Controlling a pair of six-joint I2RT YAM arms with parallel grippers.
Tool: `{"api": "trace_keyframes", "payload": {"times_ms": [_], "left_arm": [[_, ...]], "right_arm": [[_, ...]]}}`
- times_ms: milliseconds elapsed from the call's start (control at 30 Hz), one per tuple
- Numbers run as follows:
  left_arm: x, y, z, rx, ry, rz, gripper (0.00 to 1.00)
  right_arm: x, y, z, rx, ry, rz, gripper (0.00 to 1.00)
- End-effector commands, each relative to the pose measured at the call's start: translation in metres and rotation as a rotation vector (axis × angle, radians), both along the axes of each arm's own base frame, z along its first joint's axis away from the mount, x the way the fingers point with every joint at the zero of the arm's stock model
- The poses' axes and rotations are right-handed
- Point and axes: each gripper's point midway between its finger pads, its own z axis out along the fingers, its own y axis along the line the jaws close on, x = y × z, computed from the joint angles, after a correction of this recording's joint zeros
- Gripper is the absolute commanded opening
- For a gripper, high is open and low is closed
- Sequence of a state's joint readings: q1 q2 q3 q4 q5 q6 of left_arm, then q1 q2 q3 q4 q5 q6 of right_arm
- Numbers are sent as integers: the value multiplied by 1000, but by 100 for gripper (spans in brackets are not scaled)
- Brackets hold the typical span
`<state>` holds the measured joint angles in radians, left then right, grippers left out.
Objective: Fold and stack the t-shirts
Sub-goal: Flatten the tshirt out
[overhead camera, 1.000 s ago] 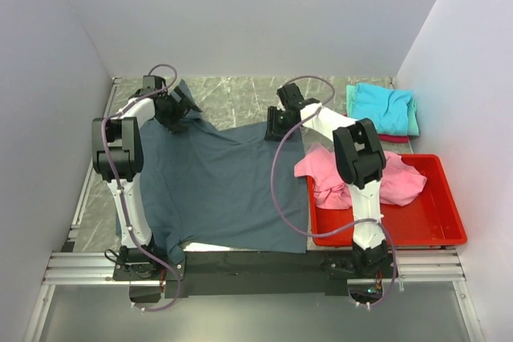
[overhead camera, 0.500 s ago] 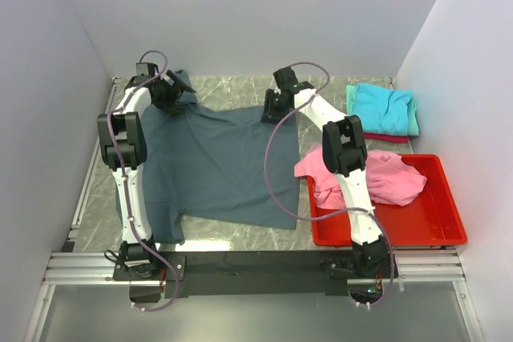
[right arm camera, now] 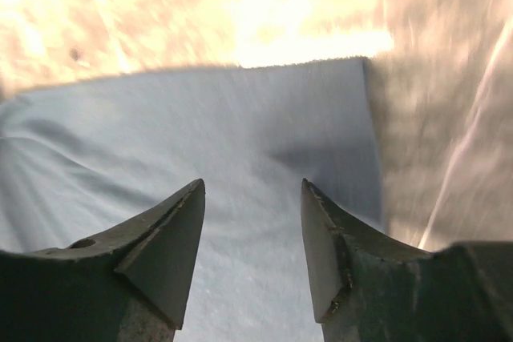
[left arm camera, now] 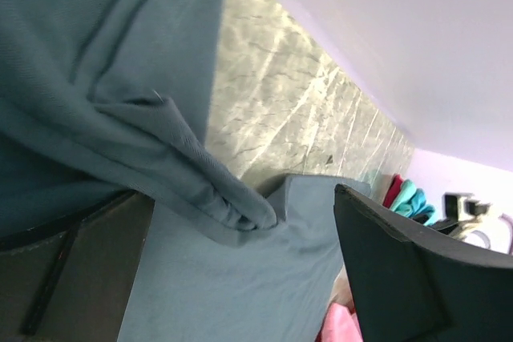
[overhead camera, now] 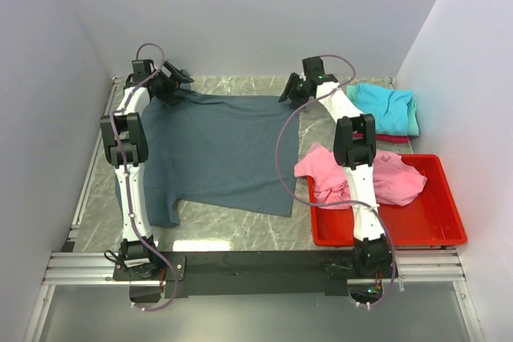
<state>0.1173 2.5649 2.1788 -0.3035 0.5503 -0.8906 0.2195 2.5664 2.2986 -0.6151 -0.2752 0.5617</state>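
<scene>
- Blue-grey t-shirt [overhead camera: 216, 150]: spread flat on the table [overhead camera: 240, 234], it reaches under both pairs of jaws, and its far edge runs left to right between them.
- Left gripper [left arm camera: 242, 191]: the jaws stand wide open. A bunched fold of the shirt's far-left corner lies between the fingers but is not pinched.
- Right gripper [right arm camera: 252, 183]: the jaws are partly open and hold nothing. They hover over the shirt's far-right corner, with bare table just beyond.
- Long axis: it seems to run left to right, sleeves to the left and a straight edge to the right, so each arm is nearest its own far corner.
- Pink t-shirt [overhead camera: 385, 178]: it lies crumpled over the rim of the red bin [overhead camera: 433, 230], just right of the spread shirt.
- Folded t-shirts [overhead camera: 383, 106]: stacked at the far right, well apart from the jaws.
</scene>
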Motion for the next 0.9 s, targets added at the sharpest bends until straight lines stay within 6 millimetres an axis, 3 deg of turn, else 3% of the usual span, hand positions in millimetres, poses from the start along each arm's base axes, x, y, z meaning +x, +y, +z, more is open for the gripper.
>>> {"api": "trace_keyframes", "payload": {"times_ms": [0, 67, 133, 167, 200, 233, 267, 300, 333, 367, 400, 433, 467, 500, 533, 567, 600, 633, 733, 867], "left_arm": [[9, -20, 46, 40, -177, -95, 99], [7, -25, 76, 48, -230, -104, 99], [2, -28, 91, 64, -254, -105, 99], [-1, -26, 116, 91, -294, -89, 99], [-7, -26, 115, 102, -284, -83, 99], [-15, -28, 138, 116, -312, -77, 99], [-20, -27, 140, 143, -310, -72, 99], [-30, -27, 126, 164, -258, -66, 99], [-40, -33, 139, 188, -268, -72, 99], [-48, -33, 133, 228, -253, -81, 99], [-62, -31, 109, 265, -170, -72, 99], [-73, -34, 112, 285, -164, -80, 99], [-84, -35, 103, 306, -134, -94, 99], [-100, -32, 78, 322, -64, -91, 99], [-110, -31, 79, 325, -54, -92, 99], [-119, -32, 70, 324, -31, -103, 99], [-134, -33, 53, 320, 17, -116, 99], [-143, -32, 51, 327, 32, -117, 99], [-171, -47, 30, 330, 90, -170, 99], [-193, -51, 3, 317, 162, -194, 99]], "right_arm": [[30, 22, 65, 103, -236, 100, 59], [34, 23, 98, 110, -321, 116, 60], [31, 20, 113, 93, -359, 127, 61], [29, 19, 140, 91, -413, 130, 61], [21, 16, 136, 72, -402, 138, 61], [17, 13, 140, 51, -404, 130, 61], [8, 10, 159, 38, -428, 138, 61], [-4, 11, 147, 18, -390, 148, 61], [-12, 10, 144, -3, -375, 150, 61], [-25, 10, 154, -23, -381, 170, 61], [-43, 16, 135, -43, -331, 197, 61], [-52, 15, 128, -66, -308, 202, 61], [-66, 17, 129, -85, -297, 225, 61], [-84, 24, 110, -101, -247, 256, 61], [-94, 27, 104, -115, -228, 270, 61], [-105, 29, 100, -135, -214, 288, 61], [-119, 29, 84, -154, -175, 304, 61], [-130, 38, 78, -166, -164, 329, 61], [-154, 43, 55, -197, -113, 356, 61], [-168, 42, 31, -194, -50, 335, 60]]}}
